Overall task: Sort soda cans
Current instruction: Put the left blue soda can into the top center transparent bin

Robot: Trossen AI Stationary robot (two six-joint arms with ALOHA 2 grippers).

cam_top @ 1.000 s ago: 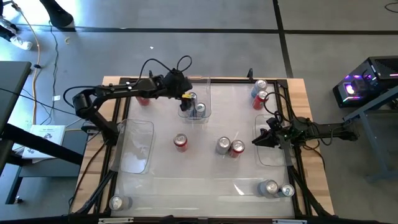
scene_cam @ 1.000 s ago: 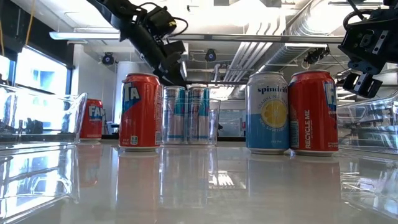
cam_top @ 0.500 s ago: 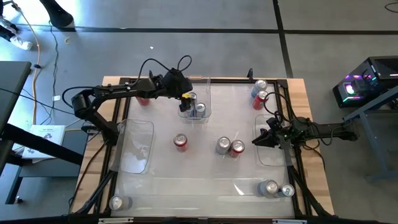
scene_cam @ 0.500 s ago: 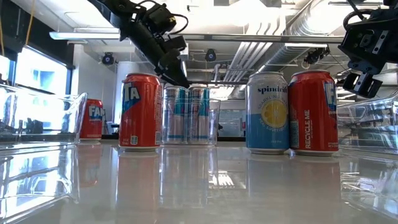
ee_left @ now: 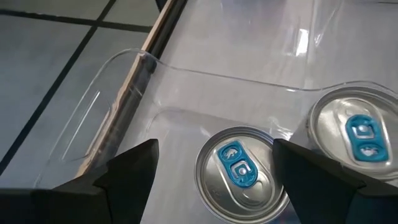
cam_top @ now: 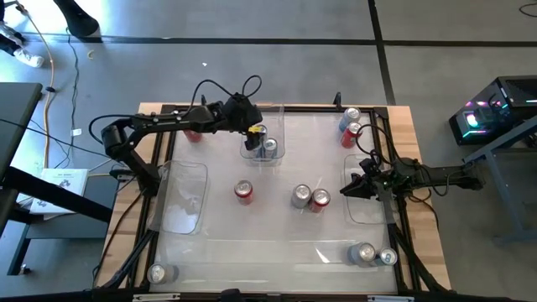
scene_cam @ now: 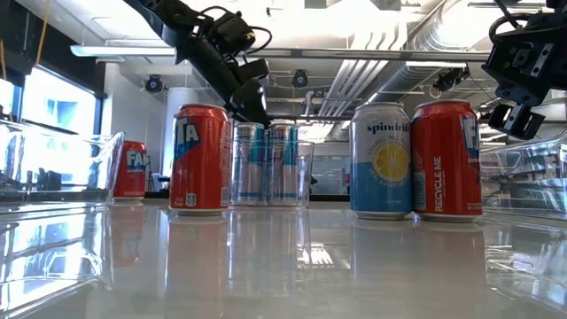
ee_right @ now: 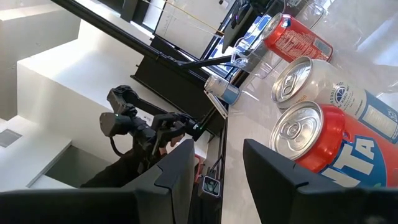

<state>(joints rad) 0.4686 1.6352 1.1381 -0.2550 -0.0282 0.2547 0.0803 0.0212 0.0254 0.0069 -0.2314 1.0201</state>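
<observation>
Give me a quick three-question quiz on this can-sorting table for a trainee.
1. True or false: the left end effector is shut on a red can.
2. How many cans stand in the small clear bin beneath it? A one, B three, C four.
3. What colour are the tabs of those silver cans?
Key: 1 false; 2 B; 3 blue.

Twelve soda cans stand upright: three silver blue-tabbed ones upper centre, a red one upper left, red and blue upper right, three mid-frame, two silver lower right, one lower left
</observation>
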